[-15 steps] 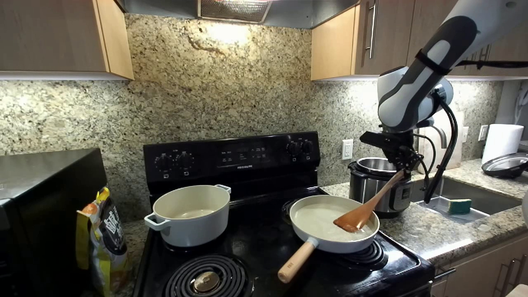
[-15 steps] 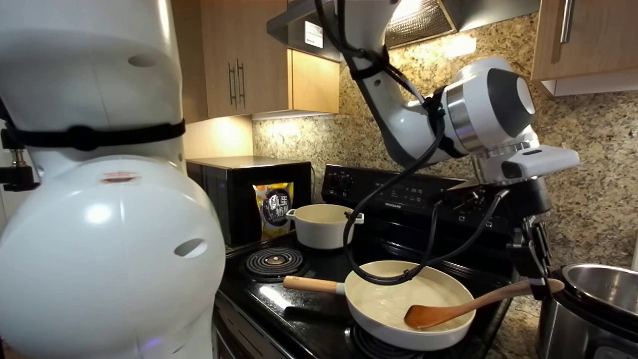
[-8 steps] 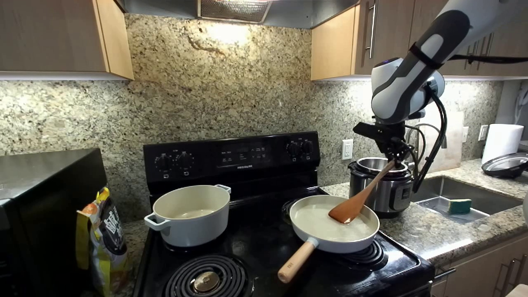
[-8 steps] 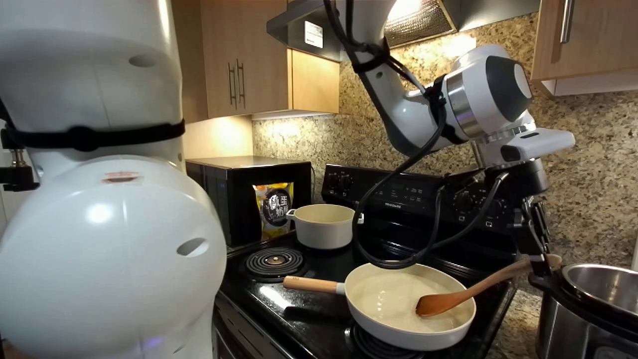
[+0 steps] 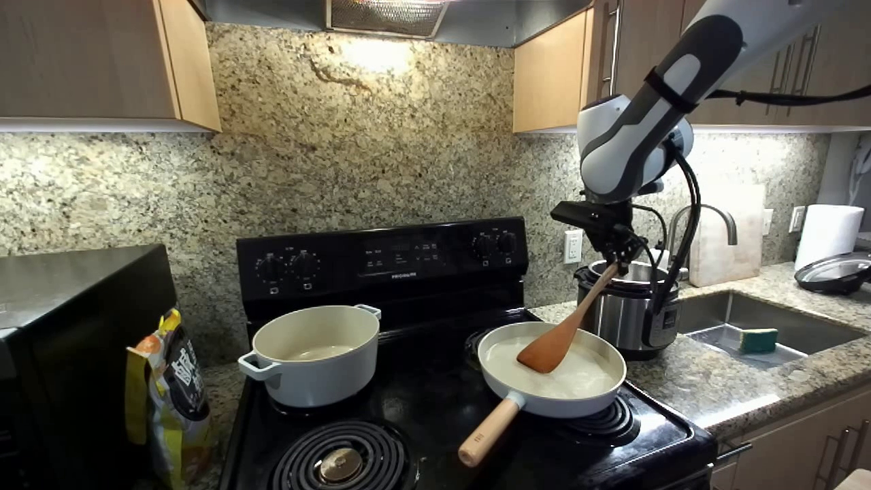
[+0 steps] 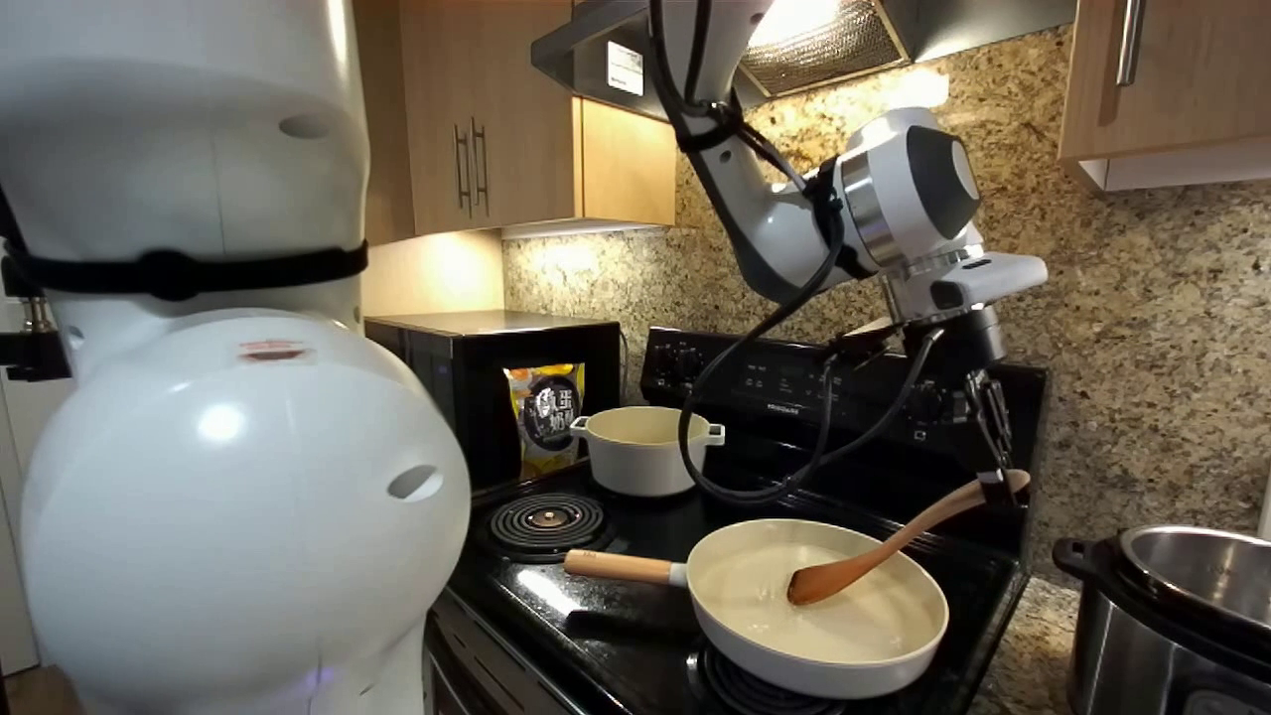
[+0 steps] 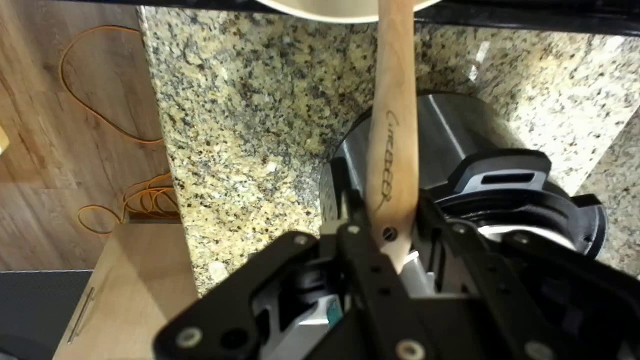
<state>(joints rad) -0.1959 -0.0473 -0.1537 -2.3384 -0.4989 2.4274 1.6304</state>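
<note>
My gripper is shut on the handle of a wooden spatula, near the handle's end. In both exterior views the spatula slants down from the gripper into a white frying pan. Its broad blade is low inside the pan, over a pale wet layer; whether it touches the bottom I cannot tell. From another side the handle tip pokes out past the gripper. The pan's wooden handle points toward the stove's front. Only the pan's edge shows in the wrist view.
Beside the stove, below the gripper, stands an uncovered pressure cooker. A white two-handled pot sits on a rear burner, near a snack bag and a black microwave. A sink with a sponge lies beyond the cooker.
Gripper and spatula have shifted left in both exterior views, with the gripper slightly higher. The blade has slid from the pan's sink side toward its middle. The pan has stayed put.
</note>
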